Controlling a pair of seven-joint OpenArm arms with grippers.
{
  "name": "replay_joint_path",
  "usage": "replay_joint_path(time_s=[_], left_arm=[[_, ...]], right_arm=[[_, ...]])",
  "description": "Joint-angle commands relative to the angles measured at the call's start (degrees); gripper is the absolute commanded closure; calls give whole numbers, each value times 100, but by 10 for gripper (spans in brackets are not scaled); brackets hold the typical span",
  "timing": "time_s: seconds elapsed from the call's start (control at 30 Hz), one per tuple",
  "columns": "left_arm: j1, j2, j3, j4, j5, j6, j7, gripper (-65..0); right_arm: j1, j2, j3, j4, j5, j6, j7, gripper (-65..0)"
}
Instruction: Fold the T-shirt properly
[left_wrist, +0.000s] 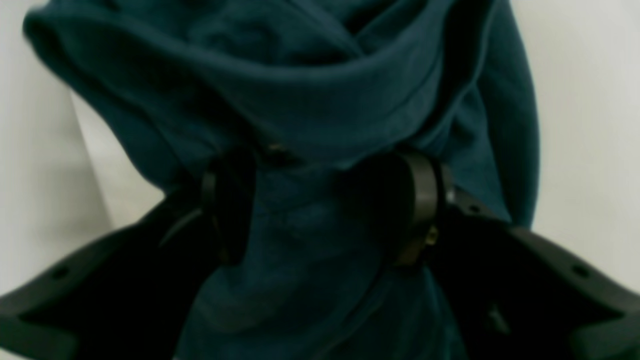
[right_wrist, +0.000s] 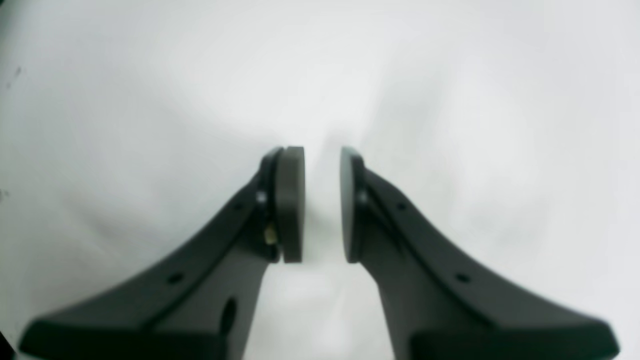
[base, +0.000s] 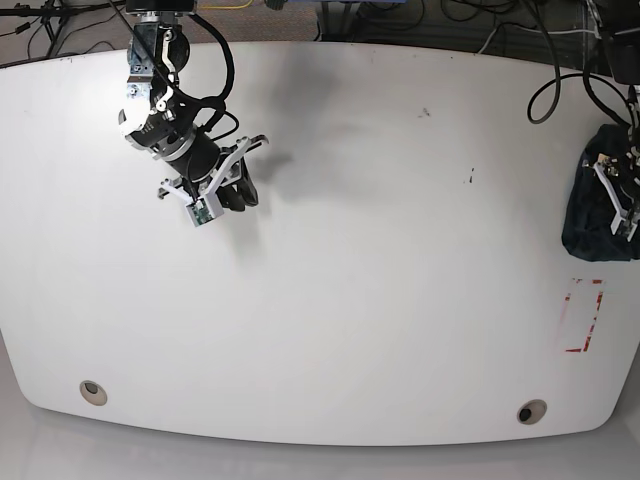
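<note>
Now the plain dark teal-navy soft cloth T-shirt is sitting bunched in a heap at the far right edge of the white desk in the base view, just above the red rectangle marking taped or drawn there. The left end effector is right on top of that heap, and the left wrist view is showing why: its two dark round pads are standing apart over the T-shirt, not gripping it, with folds of cloth billowing above the left end effector and more cloth running down toward the camera.

Meanwhile the right end effector is hovering well apart from the red rectangle marking, way over toward the opposite side of the desk, with nothing near it. In its own wrist view the right end effector is showing its pads slightly spread, a narrow gap between them and only bare white desk behind.

So the relation that matters: the T-shirt is lying entirely on the left arm's side, and the left arm is by far the nearer. I am judging that the garment needs drawing inward from the red rectangle marking before any spreading can begin. The heap's long axis is too crumpled to call.

No brand, label or readable writing is showing anywhere.
</note>
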Motion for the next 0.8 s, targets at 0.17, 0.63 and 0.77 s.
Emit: replay_joint_path(time_s=[0.17, 0.63, 0.77], left_arm=[[-59, 395, -541, 1909, 157, -285, 881, -372], [626, 2118, 4, 3922, 175, -285, -33, -260], [1215, 2497, 4, 4239, 184, -285, -315, -260]], right_arm=[[-271, 91, 10, 336, 23, 12, 487, -117], [-764, -234, 528, -640, -2236, -50, 3547, -117], [-1071, -454, 1082, -667, -2236, 3, 4039, -117]])
